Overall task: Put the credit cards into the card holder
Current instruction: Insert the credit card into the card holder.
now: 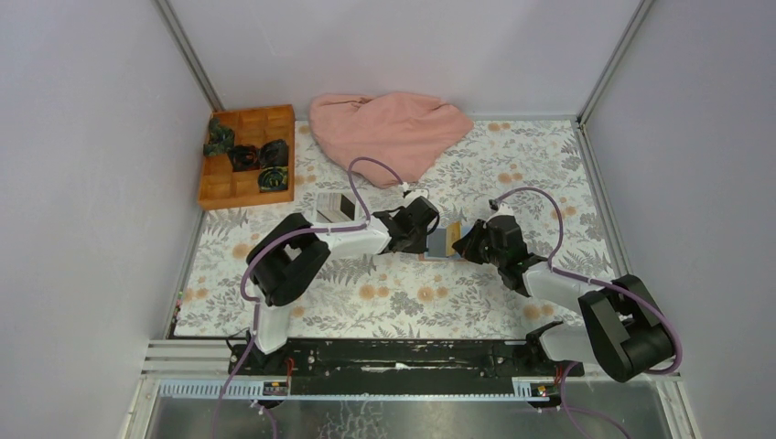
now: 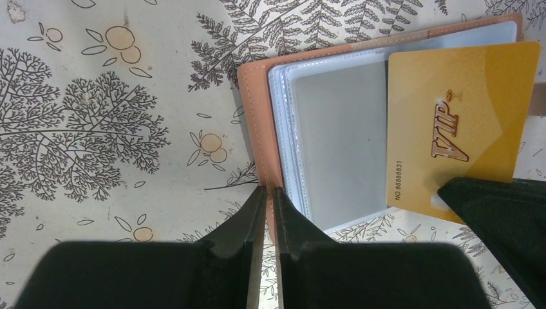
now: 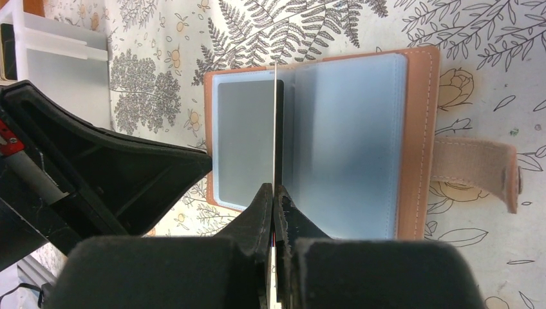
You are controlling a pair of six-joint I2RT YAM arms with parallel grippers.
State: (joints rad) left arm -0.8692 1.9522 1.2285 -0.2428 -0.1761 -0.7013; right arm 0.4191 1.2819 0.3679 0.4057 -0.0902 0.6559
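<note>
The reddish-brown card holder (image 1: pixel 441 243) lies open on the flowered table between both grippers, its clear sleeves (image 2: pixel 335 129) facing up. My left gripper (image 2: pixel 269 188) is shut on the edge of its leather cover (image 2: pixel 257 129). My right gripper (image 3: pixel 273 187) is shut on a gold VIP credit card (image 2: pixel 460 129). The card shows edge-on in the right wrist view (image 3: pixel 275 122), standing over the middle of the open holder (image 3: pixel 418 129). In the top view the left gripper (image 1: pixel 428 229) and the right gripper (image 1: pixel 468 243) flank the holder. Other dark and silvery cards (image 1: pixel 340 207) lie in a white tray.
The white tray (image 1: pixel 322 212) sits just left of the left gripper. An orange wooden compartment box (image 1: pixel 240 183) with dark items stands at the back left. A pink cloth (image 1: pixel 389 133) lies at the back. The holder's strap (image 3: pixel 476 170) sticks out on its right side.
</note>
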